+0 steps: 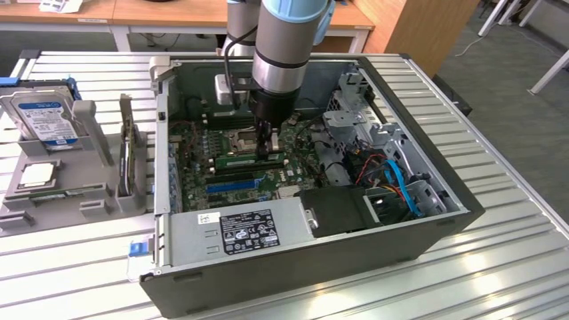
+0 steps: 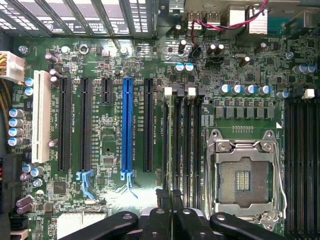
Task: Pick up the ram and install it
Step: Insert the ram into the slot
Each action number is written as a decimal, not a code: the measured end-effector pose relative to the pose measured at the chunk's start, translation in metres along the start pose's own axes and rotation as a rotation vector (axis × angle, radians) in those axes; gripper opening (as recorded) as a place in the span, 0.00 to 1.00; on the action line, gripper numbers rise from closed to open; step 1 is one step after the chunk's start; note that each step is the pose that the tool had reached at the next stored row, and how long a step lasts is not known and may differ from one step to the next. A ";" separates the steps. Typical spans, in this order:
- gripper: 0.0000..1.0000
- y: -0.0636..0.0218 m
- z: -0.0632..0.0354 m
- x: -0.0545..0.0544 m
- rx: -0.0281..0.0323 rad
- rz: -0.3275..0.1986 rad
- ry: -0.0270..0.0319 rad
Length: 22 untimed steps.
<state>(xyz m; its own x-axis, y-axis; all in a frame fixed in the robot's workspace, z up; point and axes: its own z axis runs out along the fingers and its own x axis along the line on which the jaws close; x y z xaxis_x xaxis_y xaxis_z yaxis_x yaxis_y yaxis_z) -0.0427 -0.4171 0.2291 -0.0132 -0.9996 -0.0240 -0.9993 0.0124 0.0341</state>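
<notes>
A dark metal tower case [image 1: 356, 260] lies on its side with the panel off, apparently so the robot arm [image 1: 282, 60] can reach straight down to the green motherboard [image 2: 145, 192]. Its gripper [image 1: 272, 148] looks pinched shut on the top edge of the ram [image 1: 244, 161]. The thin green stick with dark chips stands upright among the long black memory slots [image 2: 186, 140], beside the bare steel processor socket [image 2: 245, 175].

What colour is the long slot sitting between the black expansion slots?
The slot is blue, clearest in the wrist view.
</notes>
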 end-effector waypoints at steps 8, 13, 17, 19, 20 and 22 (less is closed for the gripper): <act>0.12 0.0000 0.0007 0.000 0.0001 -0.002 -0.0002; 0.12 0.0000 0.0014 0.000 -0.0001 -0.002 0.0001; 0.12 -0.0001 0.0021 0.000 0.0000 -0.002 0.0000; 0.12 -0.0001 0.0026 0.000 0.0000 -0.002 0.0001; 0.12 -0.0001 0.0028 0.000 -0.0001 -0.002 0.0000; 0.12 -0.0001 0.0033 0.000 0.0000 -0.002 0.0000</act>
<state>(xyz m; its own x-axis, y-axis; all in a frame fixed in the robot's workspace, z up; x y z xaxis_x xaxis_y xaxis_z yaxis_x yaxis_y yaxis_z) -0.0426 -0.4171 0.2258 -0.0111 -0.9996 -0.0241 -0.9994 0.0103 0.0341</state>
